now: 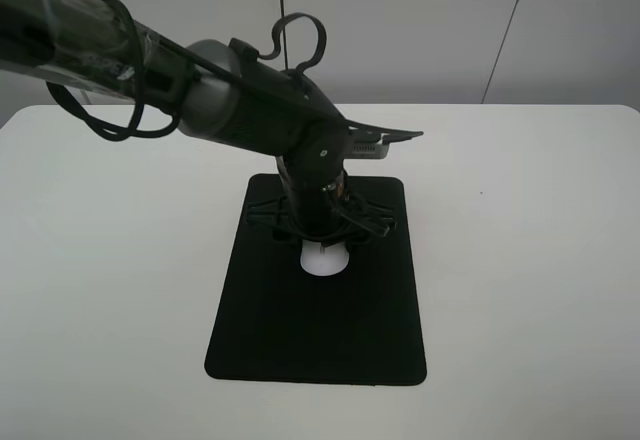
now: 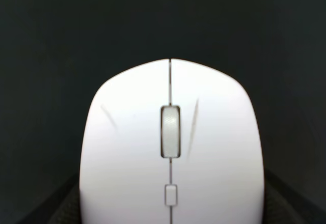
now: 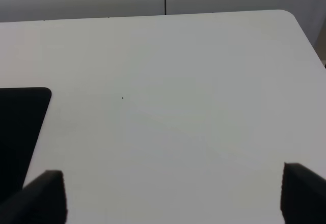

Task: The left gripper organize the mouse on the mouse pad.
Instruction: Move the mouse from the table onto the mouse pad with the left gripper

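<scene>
The white mouse [image 1: 323, 260] lies on the upper middle of the black mouse pad [image 1: 310, 330], mostly covered by my left gripper [image 1: 324, 244], which reaches straight down onto it. In the left wrist view the mouse [image 2: 170, 147] fills the picture, scroll wheel in the centre, with the dark pad [image 2: 163, 20] behind it. Dark fingers [image 2: 48, 208] show at the bottom edge of the view, and the gripper is shut but not around the mouse. My right gripper [image 3: 173, 196] hovers open over bare table; it does not show in the exterior view.
The pad lies in the middle of a white table [image 1: 520, 260], whose far edge meets a pale wall. A corner of the pad [image 3: 20, 127] shows in the right wrist view. The left arm with its looping cables [image 1: 110, 110] comes in from the upper left.
</scene>
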{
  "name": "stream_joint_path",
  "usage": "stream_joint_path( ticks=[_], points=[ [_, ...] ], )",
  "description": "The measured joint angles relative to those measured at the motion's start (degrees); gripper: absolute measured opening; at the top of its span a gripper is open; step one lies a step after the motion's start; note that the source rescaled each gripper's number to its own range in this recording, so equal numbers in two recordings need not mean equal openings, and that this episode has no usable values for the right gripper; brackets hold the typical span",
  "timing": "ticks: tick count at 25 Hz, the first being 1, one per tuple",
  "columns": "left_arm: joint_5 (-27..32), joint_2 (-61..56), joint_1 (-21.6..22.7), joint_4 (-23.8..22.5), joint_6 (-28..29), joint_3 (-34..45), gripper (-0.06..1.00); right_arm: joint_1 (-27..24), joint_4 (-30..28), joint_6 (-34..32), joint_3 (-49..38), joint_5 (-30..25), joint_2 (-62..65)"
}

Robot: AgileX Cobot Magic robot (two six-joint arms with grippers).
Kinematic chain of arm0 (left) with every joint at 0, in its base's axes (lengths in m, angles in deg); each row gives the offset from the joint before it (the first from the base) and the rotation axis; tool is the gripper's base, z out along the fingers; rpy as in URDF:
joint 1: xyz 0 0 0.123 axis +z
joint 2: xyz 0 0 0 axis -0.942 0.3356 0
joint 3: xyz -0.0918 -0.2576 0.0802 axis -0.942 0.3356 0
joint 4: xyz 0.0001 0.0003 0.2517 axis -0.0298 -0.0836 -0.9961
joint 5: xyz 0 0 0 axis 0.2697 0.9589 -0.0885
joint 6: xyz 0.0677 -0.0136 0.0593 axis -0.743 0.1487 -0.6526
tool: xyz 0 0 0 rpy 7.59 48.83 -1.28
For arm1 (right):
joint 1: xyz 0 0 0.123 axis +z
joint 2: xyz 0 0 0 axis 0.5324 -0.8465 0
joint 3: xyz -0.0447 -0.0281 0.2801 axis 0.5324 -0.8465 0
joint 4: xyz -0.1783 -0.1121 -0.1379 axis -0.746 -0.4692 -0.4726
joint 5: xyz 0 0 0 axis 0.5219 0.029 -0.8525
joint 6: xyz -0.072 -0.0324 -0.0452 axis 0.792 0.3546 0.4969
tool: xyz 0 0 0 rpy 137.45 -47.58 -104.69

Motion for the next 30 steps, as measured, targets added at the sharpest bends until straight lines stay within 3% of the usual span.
stream_joint_path(
  ticks=[7, 30],
  points=[
    [-3.2, -0.1, 0.7, -0.3, 2.0, 3.7, 0.01, 0.0, 0.0, 0.0, 0.0, 0.0, 0.0],
    [-3.8, -0.1, 0.8, -0.4, 2.4, 3.8, 0.01, 0.0, 0.0, 0.0, 0.0, 0.0, 0.0]
  ],
)
